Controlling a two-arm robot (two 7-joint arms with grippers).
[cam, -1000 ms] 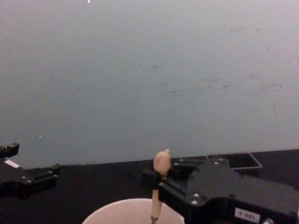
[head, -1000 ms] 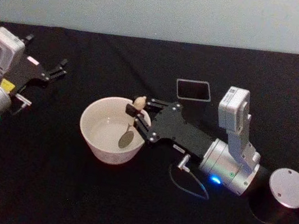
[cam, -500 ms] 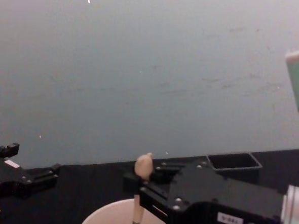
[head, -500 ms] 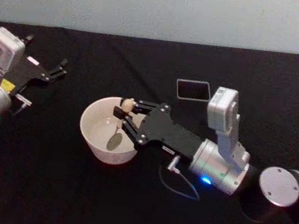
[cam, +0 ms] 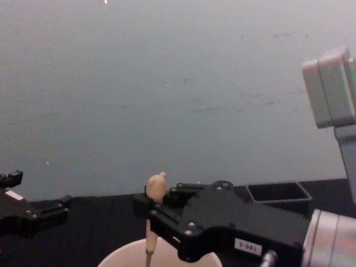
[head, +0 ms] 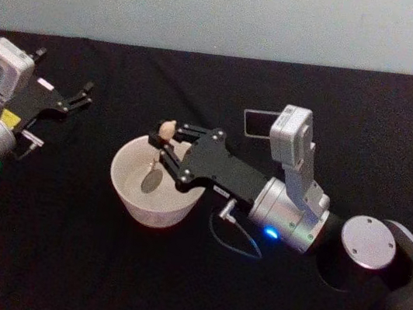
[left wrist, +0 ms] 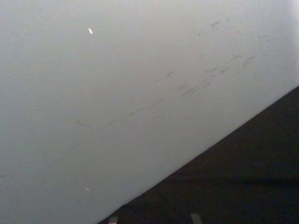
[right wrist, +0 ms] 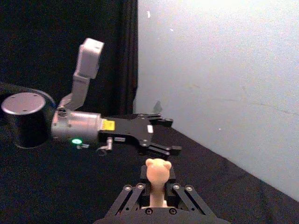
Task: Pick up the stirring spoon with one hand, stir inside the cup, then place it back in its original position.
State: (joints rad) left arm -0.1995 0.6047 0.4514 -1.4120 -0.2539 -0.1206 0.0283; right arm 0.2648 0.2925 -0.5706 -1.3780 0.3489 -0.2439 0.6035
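The stirring spoon [head: 156,164] stands nearly upright in the cup [head: 124,190], its dark bowl down inside near the middle. Its beige knobbed top [cam: 156,183] sticks up above my right gripper [head: 164,147], which is shut on the handle just below the knob. In the right wrist view the knob [right wrist: 157,170] rises between the black fingers [right wrist: 132,195]. The dark square holder box [head: 256,122] stands behind the right wrist, partly hidden by it, and its rim shows in the chest view [cam: 278,192]. My left gripper [head: 80,96] rests open at the far left, away from the cup.
A black cloth [head: 57,257] covers the table, with a pale wall behind. The right arm's silver wrist [head: 289,213] and dark joint [head: 366,245] lie to the right of the cup. A thin cable [head: 233,242] loops under the wrist.
My right gripper has carried the spoon leftward across the cup, from its right side to near its middle. The whole right arm has followed to the left. The left arm has stayed still.
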